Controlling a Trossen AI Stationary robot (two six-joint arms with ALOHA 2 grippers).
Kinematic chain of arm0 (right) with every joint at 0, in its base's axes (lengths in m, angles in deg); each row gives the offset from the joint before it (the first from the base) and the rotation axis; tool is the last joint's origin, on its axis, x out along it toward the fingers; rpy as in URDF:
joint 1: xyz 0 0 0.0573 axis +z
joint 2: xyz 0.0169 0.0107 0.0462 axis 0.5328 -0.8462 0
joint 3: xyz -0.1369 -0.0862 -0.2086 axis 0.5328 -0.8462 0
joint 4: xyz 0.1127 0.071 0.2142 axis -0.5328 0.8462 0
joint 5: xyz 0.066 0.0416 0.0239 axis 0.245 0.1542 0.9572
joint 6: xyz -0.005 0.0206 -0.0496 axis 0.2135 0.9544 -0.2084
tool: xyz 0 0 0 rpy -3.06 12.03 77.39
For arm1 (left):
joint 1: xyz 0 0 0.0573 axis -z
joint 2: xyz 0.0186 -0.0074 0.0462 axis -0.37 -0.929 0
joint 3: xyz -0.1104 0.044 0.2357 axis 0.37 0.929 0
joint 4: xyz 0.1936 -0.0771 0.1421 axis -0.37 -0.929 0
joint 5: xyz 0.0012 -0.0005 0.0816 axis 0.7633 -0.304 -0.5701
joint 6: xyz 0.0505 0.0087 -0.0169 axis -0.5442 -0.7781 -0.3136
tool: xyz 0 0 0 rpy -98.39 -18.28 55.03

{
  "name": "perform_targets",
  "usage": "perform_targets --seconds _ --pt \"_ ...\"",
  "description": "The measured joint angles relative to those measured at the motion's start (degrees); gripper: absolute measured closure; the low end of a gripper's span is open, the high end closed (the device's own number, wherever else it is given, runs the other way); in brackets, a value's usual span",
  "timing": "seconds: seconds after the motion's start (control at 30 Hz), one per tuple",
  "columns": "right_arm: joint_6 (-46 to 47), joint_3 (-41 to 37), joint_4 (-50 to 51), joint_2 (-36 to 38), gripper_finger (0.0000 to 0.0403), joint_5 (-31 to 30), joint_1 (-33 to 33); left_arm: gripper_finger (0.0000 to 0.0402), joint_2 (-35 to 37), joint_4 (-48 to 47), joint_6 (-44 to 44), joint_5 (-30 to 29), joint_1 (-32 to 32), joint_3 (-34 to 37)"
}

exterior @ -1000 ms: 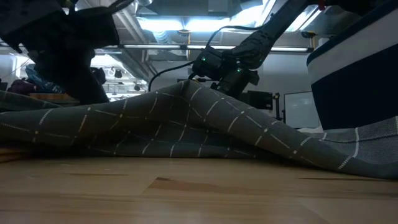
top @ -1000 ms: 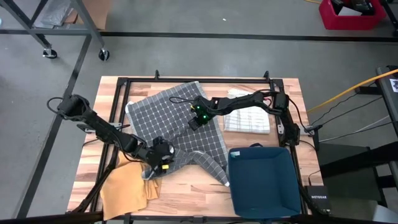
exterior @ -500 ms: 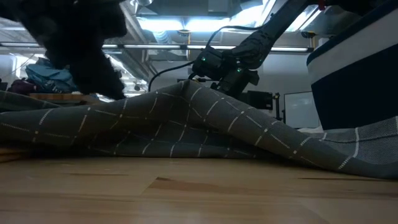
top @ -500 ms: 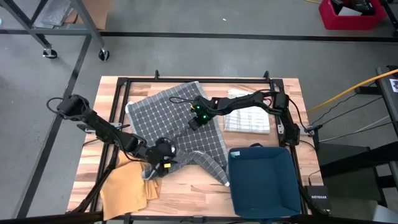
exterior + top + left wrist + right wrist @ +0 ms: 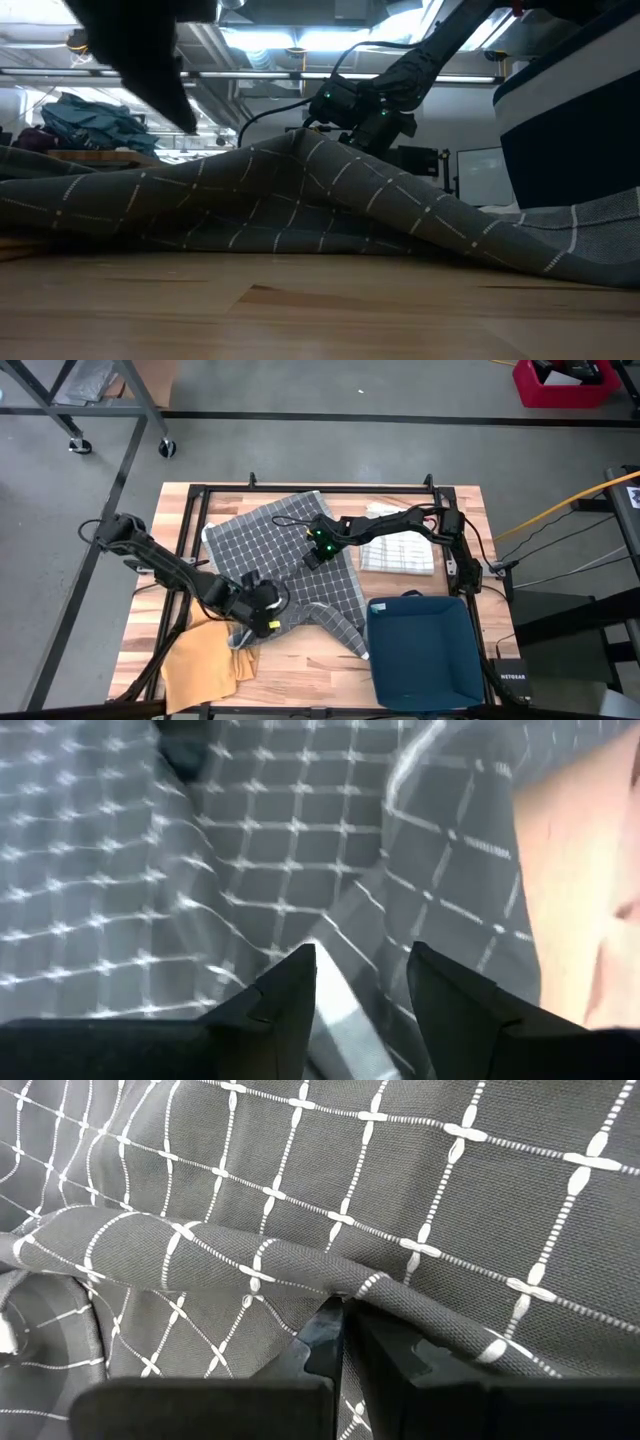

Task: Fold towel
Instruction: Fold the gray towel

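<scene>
Pinched shut on a raised ridge of the grey checked towel (image 5: 275, 550), the right gripper (image 5: 345, 1312) holds the cloth near the middle of the table, its two fingers meeting on a fold that tents up around them. In the low view this pinch is the peak of the fabric, with the cloth sloping away to both sides. The left gripper (image 5: 362, 982) hangs with its jaws apart over the towel's near-left part, a pale fold of cloth showing in the gap between the fingers (whether they touch it I cannot tell).

The towel itself lies spread but rumpled across the wooden table (image 5: 440, 500), one corner trailing toward the blue bin (image 5: 420, 650). A mustard cloth (image 5: 200, 660) lies just beside and partly under its near-left edge, and a folded pale towel (image 5: 398, 555) sits beside the right arm.

The risk, as I judge it: the right grip is on mid-cloth rather than an edge, so any lift would bunch the fabric. The left gripper, closing here, would not catch the mustard cloth.
</scene>
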Motion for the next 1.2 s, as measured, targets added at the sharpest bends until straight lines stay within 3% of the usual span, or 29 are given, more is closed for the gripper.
perform_targets --seconds 0.33,0.7,0.97,1.2 --pt "0.0 0.0 0.0 0.0 0.037 0.02 0.0 0.0251 -10.03 -0.09 3.61 -0.5 1.32 0.03" --pt "0.0 0.0 0.0 0.0 0.037 0.02 0.01 0.0251 -13.05 -1.32 5.07 -6.32 1.34 0.04" --pt "0.0 0.0 0.0 0.0 0.037 -0.07 0.01 0.0251 -13.23 -14.83 12.25 -11.12 0.9 -0.89" --pt "0.0 -0.02 0.0 0.0 0.037 -0.11 0.01 0.0251 -13.23 -13.62 11.24 -9.88 0.94 -1.09"
